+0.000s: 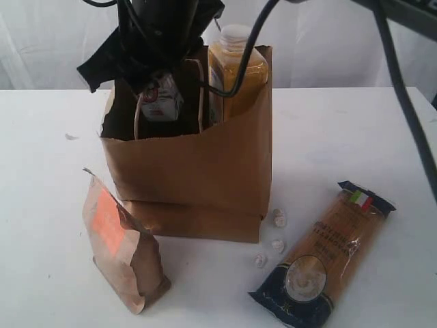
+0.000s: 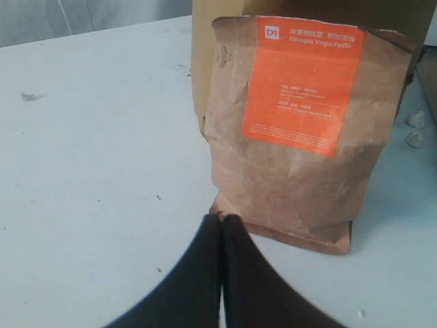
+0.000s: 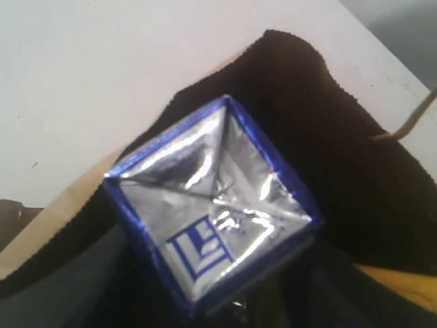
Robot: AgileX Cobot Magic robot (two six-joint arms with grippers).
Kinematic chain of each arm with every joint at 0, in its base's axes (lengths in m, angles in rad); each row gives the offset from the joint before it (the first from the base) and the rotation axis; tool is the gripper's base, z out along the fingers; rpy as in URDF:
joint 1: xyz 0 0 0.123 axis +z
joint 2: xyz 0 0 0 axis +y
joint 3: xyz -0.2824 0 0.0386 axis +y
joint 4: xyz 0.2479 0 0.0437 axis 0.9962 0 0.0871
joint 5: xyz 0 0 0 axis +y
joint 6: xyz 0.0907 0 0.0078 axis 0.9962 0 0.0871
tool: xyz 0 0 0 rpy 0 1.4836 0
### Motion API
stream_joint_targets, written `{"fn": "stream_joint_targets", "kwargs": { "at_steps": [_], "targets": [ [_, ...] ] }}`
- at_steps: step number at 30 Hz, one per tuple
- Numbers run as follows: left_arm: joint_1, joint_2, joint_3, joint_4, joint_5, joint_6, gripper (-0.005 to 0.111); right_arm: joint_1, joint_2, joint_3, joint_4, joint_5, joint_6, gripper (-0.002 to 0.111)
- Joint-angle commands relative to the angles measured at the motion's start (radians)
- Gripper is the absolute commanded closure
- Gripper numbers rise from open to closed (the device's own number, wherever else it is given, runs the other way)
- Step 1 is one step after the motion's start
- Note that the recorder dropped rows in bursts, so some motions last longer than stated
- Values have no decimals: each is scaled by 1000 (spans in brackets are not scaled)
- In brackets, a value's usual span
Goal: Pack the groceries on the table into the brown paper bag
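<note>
Clasped small blue-white carton (image 1: 162, 98) in right gripper (image 1: 158, 83) at mouth of brown paper bag (image 1: 198, 164), upper left; seemed light, crushable, best pinched across flat sides. Showed left gripper (image 2: 220, 229) clenched, empty.

Across the plain white tabletop (image 1: 355, 123), the brown paper bag (image 1: 198, 171) stands upright at centre. Just in front on its left stands the orange-labelled kraft pouch (image 1: 123, 246). The long pasta packet (image 1: 324, 253) lies flat on the right, three small white lumps (image 1: 278, 219) between it and the bag, and a tiny white scrap (image 1: 71, 137) sits far left
</note>
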Motion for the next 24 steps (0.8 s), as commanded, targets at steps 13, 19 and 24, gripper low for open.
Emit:
{"fn": "stream_joint_targets", "kwargs": {
  "at_steps": [13,19,24],
  "targets": [
    [3,-4,4,-4,-2,3,107,-6,-59,-11,-37,15,-12,41],
    [3,-4,4,-4,-2,3,107,-6,-81,-11,-39,18,-12,41],
    [3,-4,4,-4,-2,3,107,-6,-145,-11,-64,-32,-12,41]
  ]
}}
